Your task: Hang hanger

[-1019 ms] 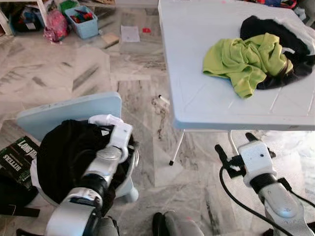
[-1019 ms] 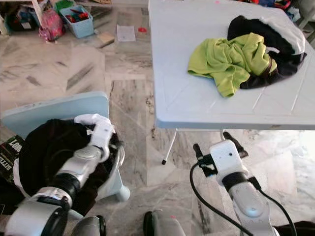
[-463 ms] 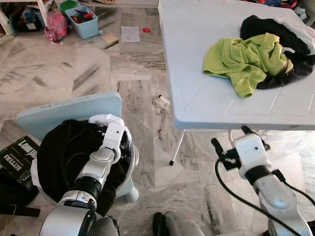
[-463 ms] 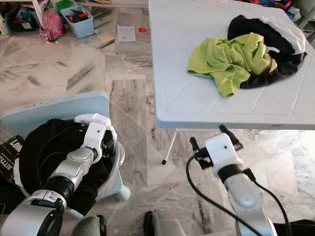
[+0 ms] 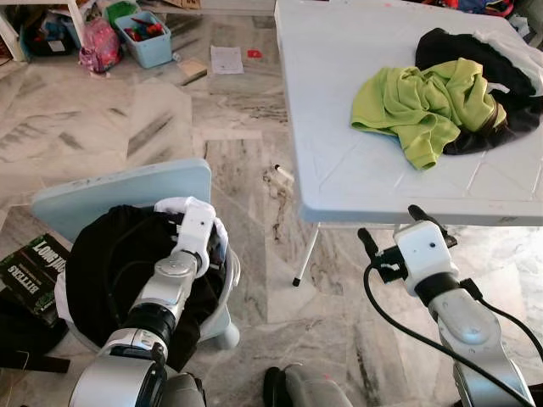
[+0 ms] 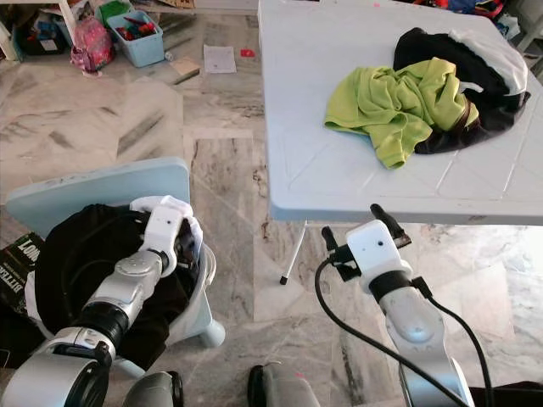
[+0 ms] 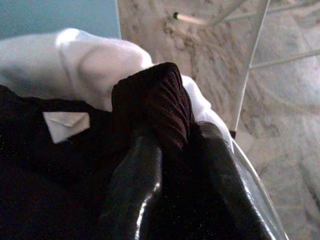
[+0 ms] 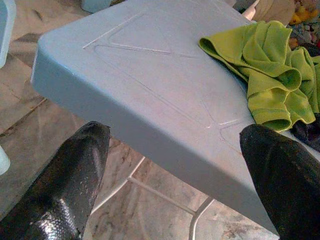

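Left tool [image 7: 172,165] lower left of frame, fingers pinched on fold of black garment [image 5: 110,263] heaped on pale blue chair [image 5: 119,191]. Right tool [image 8: 175,165] lower right, fingers spread wide, at near edge of white worktop [image 5: 356,186]. Green shirt [image 5: 424,102] on worktop, upper right. Hanger not discernible.

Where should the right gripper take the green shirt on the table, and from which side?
Probably the loose tail of the green shirt that hangs nearest the table front edge. It lies flat on bare tabletop, apart from the black garment behind, so pinching there should lift only the shirt. Come from the front edge, where the right gripper, fingers open, sits just below.
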Robot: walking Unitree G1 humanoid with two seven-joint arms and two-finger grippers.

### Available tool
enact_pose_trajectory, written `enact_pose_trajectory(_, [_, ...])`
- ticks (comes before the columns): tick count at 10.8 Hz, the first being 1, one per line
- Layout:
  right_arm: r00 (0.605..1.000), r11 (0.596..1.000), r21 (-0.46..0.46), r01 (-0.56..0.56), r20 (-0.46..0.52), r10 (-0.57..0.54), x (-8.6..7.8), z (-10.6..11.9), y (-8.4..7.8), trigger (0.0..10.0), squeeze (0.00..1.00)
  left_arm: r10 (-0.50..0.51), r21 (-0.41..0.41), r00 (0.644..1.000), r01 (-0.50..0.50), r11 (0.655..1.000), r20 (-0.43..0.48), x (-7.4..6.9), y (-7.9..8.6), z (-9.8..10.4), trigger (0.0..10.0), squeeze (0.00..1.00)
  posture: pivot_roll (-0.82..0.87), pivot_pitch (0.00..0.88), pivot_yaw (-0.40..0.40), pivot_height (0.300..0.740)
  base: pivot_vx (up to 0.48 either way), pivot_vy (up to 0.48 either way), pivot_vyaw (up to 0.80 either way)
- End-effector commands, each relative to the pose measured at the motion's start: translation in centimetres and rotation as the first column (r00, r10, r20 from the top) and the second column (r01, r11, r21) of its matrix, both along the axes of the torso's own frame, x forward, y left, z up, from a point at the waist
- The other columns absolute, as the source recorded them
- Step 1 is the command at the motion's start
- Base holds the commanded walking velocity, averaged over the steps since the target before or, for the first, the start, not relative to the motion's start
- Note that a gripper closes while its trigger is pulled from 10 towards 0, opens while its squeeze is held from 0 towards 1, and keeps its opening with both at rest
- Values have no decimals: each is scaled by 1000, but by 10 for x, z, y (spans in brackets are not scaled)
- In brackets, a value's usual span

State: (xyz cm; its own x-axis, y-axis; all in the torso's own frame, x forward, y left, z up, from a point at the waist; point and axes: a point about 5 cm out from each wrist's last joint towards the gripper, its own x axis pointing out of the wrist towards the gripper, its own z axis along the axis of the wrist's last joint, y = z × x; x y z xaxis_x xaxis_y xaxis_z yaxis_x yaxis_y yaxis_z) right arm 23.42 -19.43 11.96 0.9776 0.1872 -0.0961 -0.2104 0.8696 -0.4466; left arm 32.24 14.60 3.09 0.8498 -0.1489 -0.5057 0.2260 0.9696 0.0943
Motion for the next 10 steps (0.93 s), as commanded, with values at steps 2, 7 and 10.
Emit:
enact_pose_trajectory(2, [1000,1000,-12,11,13,-11,0,-2,-1,10000,0,0,-7,1000,0,1000,18,4,2,5,0,0,-170,101,-98,740,0,0,0])
enact_pose_trajectory(7, [998,999,-5,34,47,-33,9,-3,0,10000,0,52,-131,953,-12,991,300,26,12,58,0,0,-151,75,-77,740,0,0,0])
enact_pose_trajectory(10, [998,1000,5,27,56,-28,12,-6,4,10000,0,117,-231,777,37,972,618,41,19,135,0,0,-142,64,-80,740,0,0,0])
